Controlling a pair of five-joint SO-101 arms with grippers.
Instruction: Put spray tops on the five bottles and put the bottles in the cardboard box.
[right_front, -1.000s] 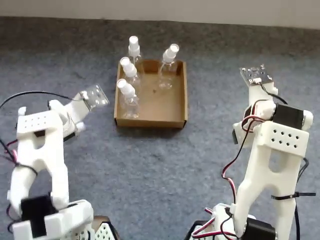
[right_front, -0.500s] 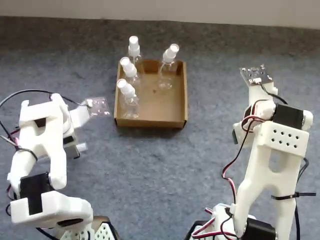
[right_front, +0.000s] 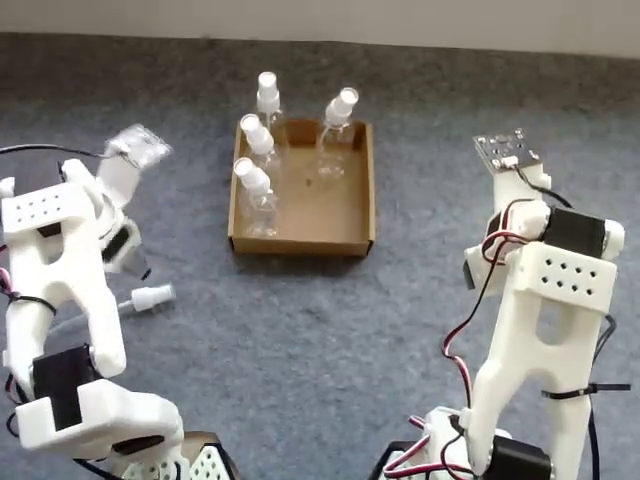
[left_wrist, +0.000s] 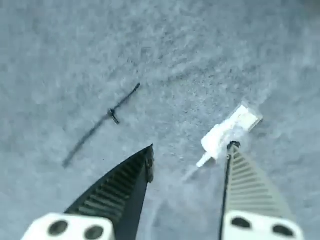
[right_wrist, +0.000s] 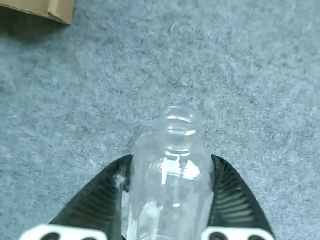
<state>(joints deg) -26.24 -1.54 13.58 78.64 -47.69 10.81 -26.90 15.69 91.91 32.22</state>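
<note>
The left gripper gapes wide above the grey carpet, one fingertip just beside the loose spray top lying there, while the right gripper clasps the uncapped bottle.

Clear glossy plastic bottle, matt fuzzy carpet, matt cardboard box

The left arm stands bent at the left, the left gripper angled downward — jaws spread wide. The right arm rises tall; the right gripper clamps a bottle — fingers against its sides.
</note>
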